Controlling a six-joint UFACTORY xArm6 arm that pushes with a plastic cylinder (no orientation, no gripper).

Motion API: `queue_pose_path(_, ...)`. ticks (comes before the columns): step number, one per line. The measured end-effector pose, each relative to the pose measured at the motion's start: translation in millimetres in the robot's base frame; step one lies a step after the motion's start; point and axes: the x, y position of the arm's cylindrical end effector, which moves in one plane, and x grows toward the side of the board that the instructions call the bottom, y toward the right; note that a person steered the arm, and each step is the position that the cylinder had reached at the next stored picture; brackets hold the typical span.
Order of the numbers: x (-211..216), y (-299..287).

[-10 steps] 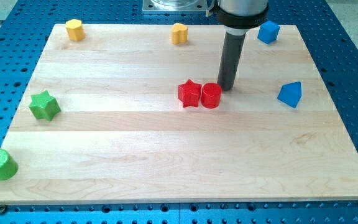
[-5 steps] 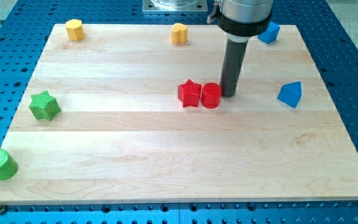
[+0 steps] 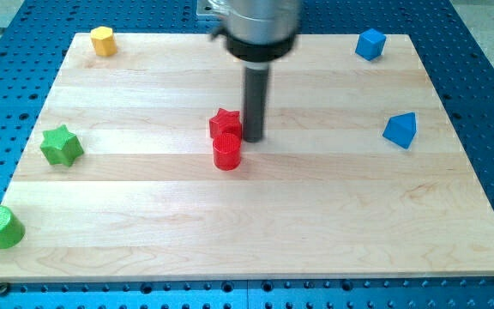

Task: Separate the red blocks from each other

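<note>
The tip [image 3: 253, 139] is seen resting on the counter [image 3: 256, 223] near its middle, just at the view's right of the red star [image 3: 225, 124] and touching or nearly touching it. The end effector is a plain rod with no jaws, so nothing is clamped and no open or closed state applies.

The red cylinder [image 3: 227, 152] stands directly toward the view's bottom from the red star, and the two are in contact or nearly so; no clear gap between them can be made out. The tip lies toward the view's upper right of the cylinder, close beside it.

A yellow block [image 3: 102, 40] is found at the counter's upper left corner. A blue cube [image 3: 370, 44] is placed near the upper right corner, and a blue block [image 3: 400, 130] of wedge-like shape sits at the right edge, well apart from the red pair. A green star [image 3: 62, 145] is seen at the left edge, and a green cylinder [image 3: 0, 227] is at the lower left corner, partly over the counter's edge. The arm's body hides part of the counter's top edge.
</note>
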Motion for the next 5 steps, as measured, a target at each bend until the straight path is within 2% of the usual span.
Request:
queue_pose_path(1,64,-55)
queue_pose_path(2,72,-50)
queue_pose_path(3,25,-29)
queue_pose_path(4,21,5)
queue_pose_path(5,90,7)
